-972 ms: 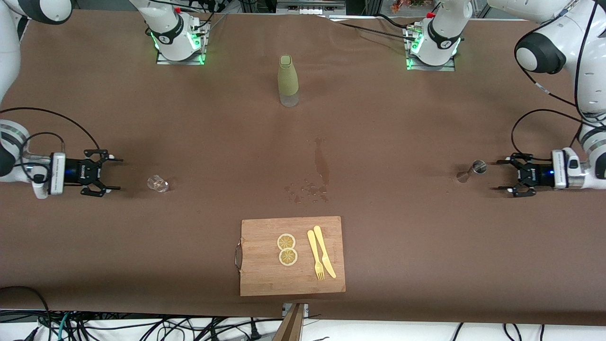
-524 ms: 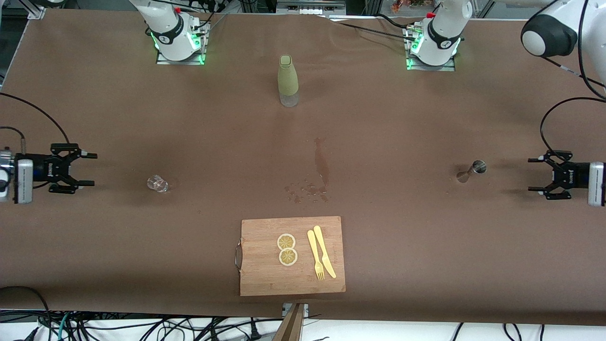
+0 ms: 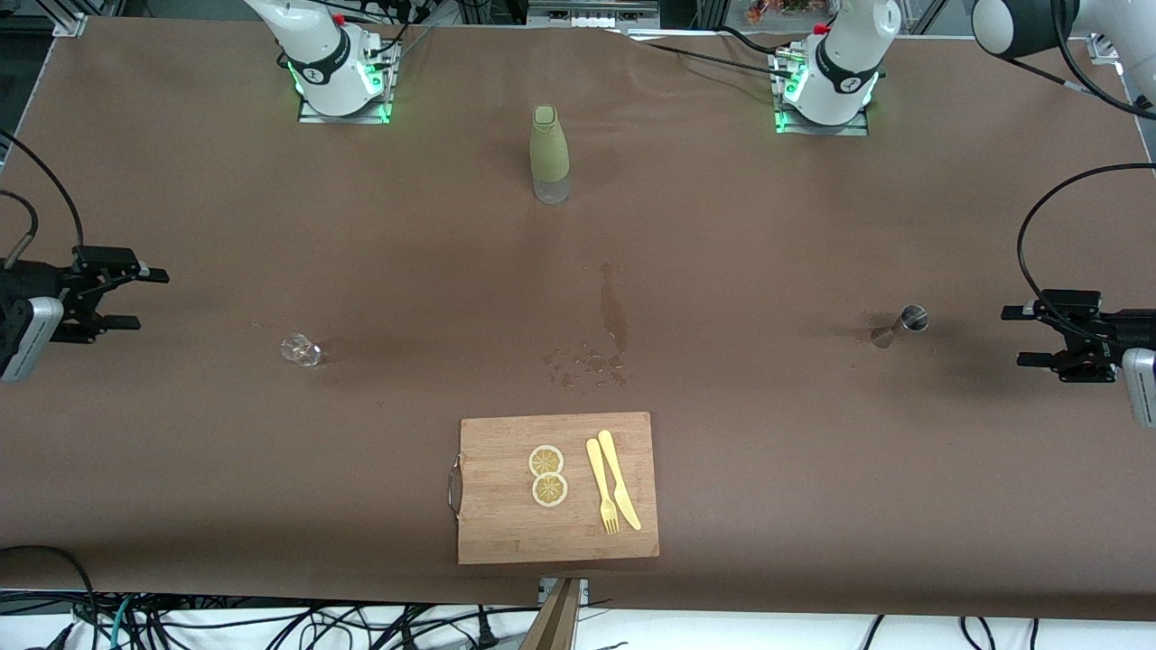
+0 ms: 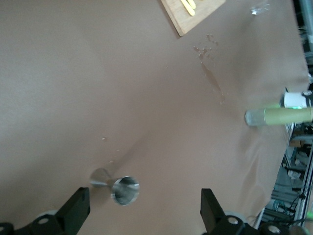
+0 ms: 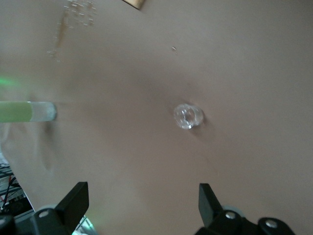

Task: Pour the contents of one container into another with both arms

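Observation:
A small clear glass (image 3: 301, 349) stands on the brown table toward the right arm's end; the right wrist view shows the glass (image 5: 188, 116) from above. My right gripper (image 3: 149, 299) hangs open and empty, well apart from it, at that end of the table (image 5: 142, 203). A small metal jigger (image 3: 903, 323) stands toward the left arm's end and is seen close up as the jigger (image 4: 124, 190) in the left wrist view. My left gripper (image 3: 1016, 336) is open and empty, apart from the jigger (image 4: 143, 215).
A green bottle (image 3: 549, 153) stands upright between the two arm bases. A wet spill (image 3: 614, 316) marks the table's middle. Nearer the front camera lies a wooden cutting board (image 3: 506, 533) with two lemon slices (image 3: 547, 475), a yellow knife and a fork (image 3: 612, 492).
Both grippers have drawn back toward their own ends of the table, away from the glass and the jigger. Both stay open. The glass, jigger and bottle have not moved.

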